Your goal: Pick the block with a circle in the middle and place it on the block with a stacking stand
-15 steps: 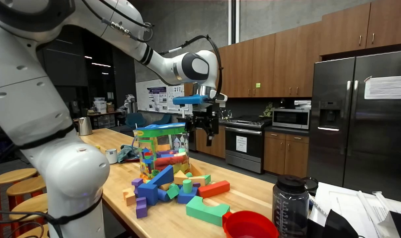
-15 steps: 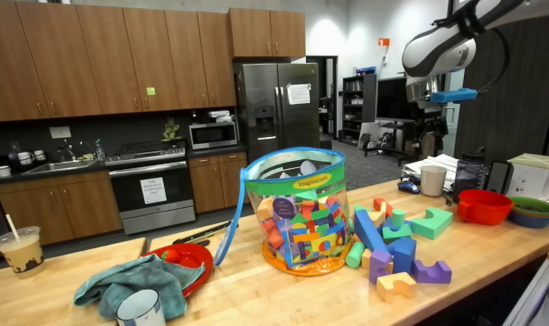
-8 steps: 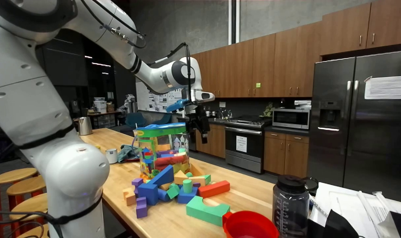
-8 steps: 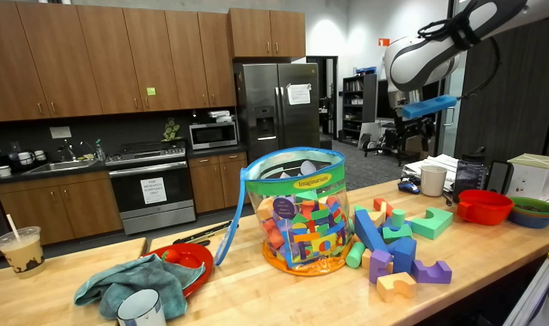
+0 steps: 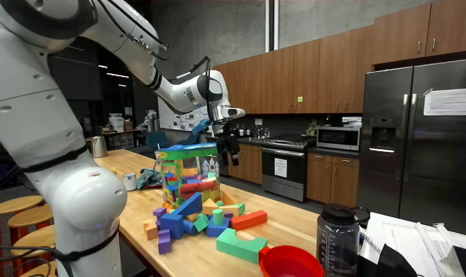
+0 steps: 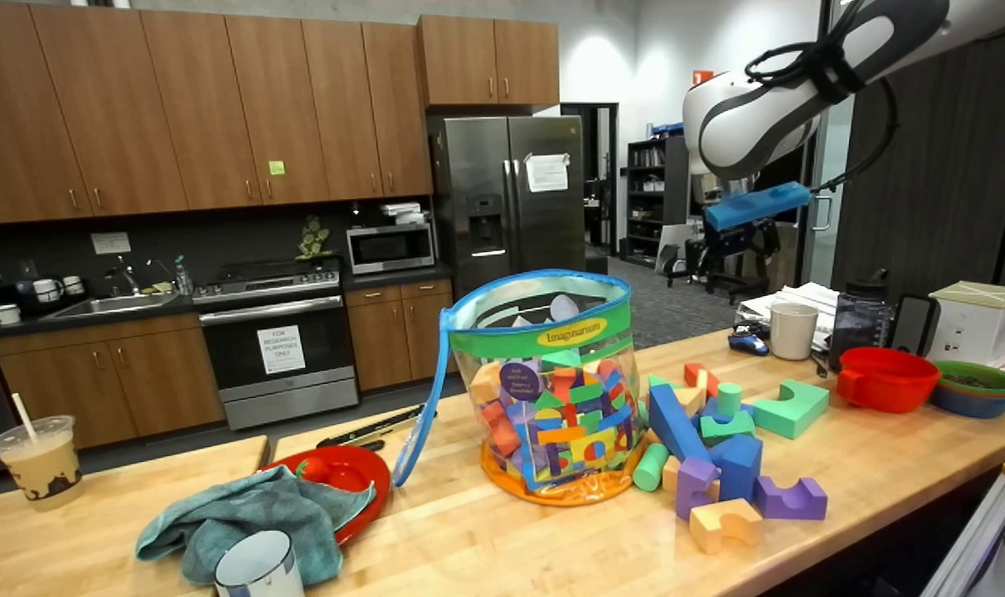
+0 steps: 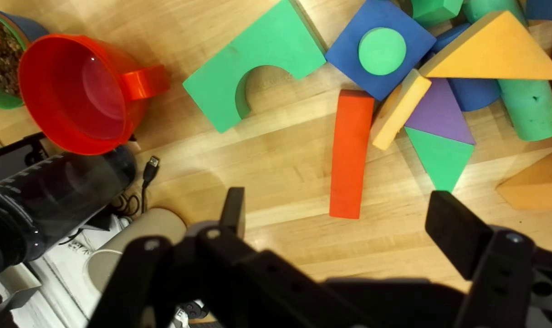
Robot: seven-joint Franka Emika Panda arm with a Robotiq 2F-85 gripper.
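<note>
Along the upper middle of the wrist view, the green arch (image 7: 248,52) is lying flat on the wooden table (image 7: 276,159); with its half-round cut it is likeliest being meant as the block with a circle, though the wording is leaving doubt. From the gripper (image 7: 337,202) it is lying up and to the left of the frame, and the red block (image 7: 351,155) is lying nearer. The jaws are standing wide apart, holding nothing, and in both exterior views are hanging well above the table.

The arch's long axis is running from lower left to upper right, askew to the line between the jaws, so a grip across its narrow side is probably asking for some turning first. Its cut is opening toward the lower right.

At its right-hand corner the blue block (image 7: 344,52) is sitting just beside, bearing the upright green cylinder (image 7: 382,51) at its middle; that pair I am reading as the stacking stand, though from above it is also showing a circle.
</note>
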